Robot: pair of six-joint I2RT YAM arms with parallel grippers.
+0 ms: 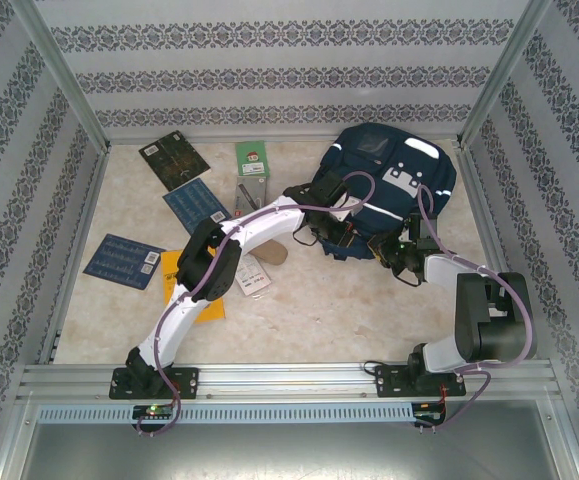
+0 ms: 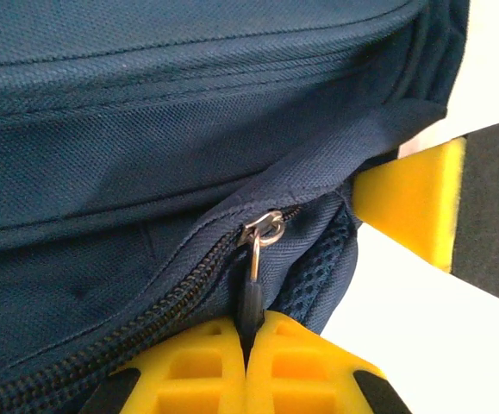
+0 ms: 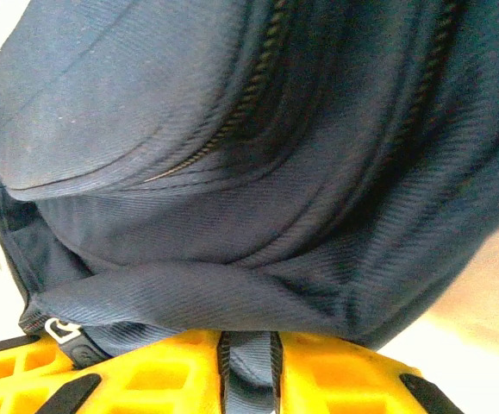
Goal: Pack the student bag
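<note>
Working on the student bag (image 1: 394,185) along its near edge, both arms meet at this navy backpack, which lies on the table (image 1: 349,320) in the upper right of the overhead view. Flat cards (image 1: 124,260) lie well apart from it at the left. In the left wrist view, the left gripper (image 2: 247,345) sits at bottom centre, its yellow fingers pressed together on the black zipper pull (image 2: 251,293). The pull hangs straight down from the metal slider (image 2: 266,228) just above. The zipper track (image 2: 146,302) runs as a long diagonal from the lower left of that frame up to the slider, so the zip's long axis lies to the fingers' left, not ahead of them. In the right wrist view, the right gripper (image 3: 249,366) at bottom centre is part open around a narrow fabric fold (image 3: 249,358) at the bag's edge, and the bag's body bulges above it. The left arm looks best placed to work the zip, likely by drawing the pull along that diagonal while the right arm steadies the bag.
</note>
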